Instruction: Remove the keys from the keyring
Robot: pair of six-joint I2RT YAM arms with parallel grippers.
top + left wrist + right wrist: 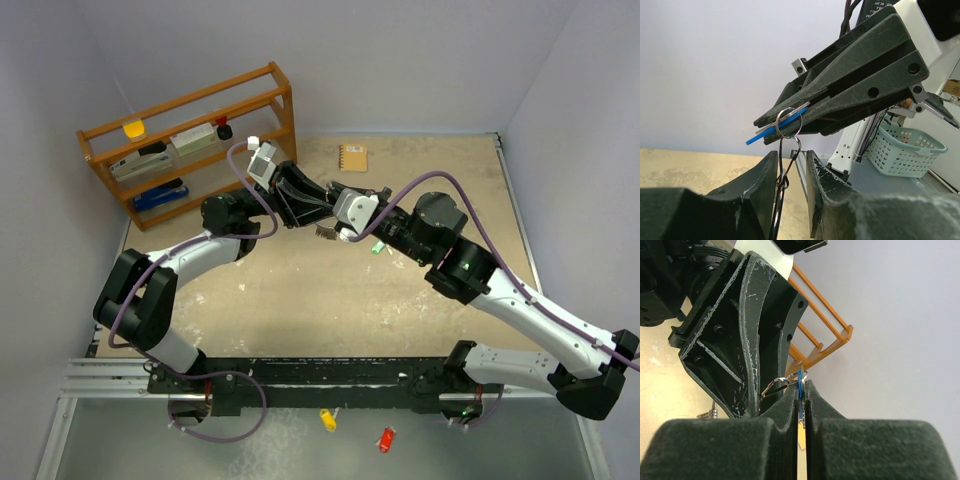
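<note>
Left arm (190, 255): reaches up from the near-left base, elbow bent, forearm slanting towards mid-worktop.
Left pincer (791, 156): raised off the worktop (300, 300), tips just under the right pincer's tips. The jaws are a narrow gap apart and not clamped.
Clip (782, 172): a dark wire piece hanging from the keyring down into that gap. It lies against one finger, with free space beside it.
Right arm (520, 300): comes in from the near-right base, long and low, wrist turned towards the left arm.
Right pincer (801, 387): clenched flat on the blue key (771, 132), which sticks out past its tips.
Keyring (777, 124): a silver loop threaded on the blue key at the right pincer's tips, in the air.
Green key (378, 247): lies on the worktop just beside the right wrist.
Edges: walls close the left, back and right sides. A rack (190, 140) fills the back-left corner and a notebook (352, 157) lies near the back wall.
Room: the pincers meet over mid-worktop, well apart from all the walls, with bare surface between them and the near rail (300, 375).
</note>
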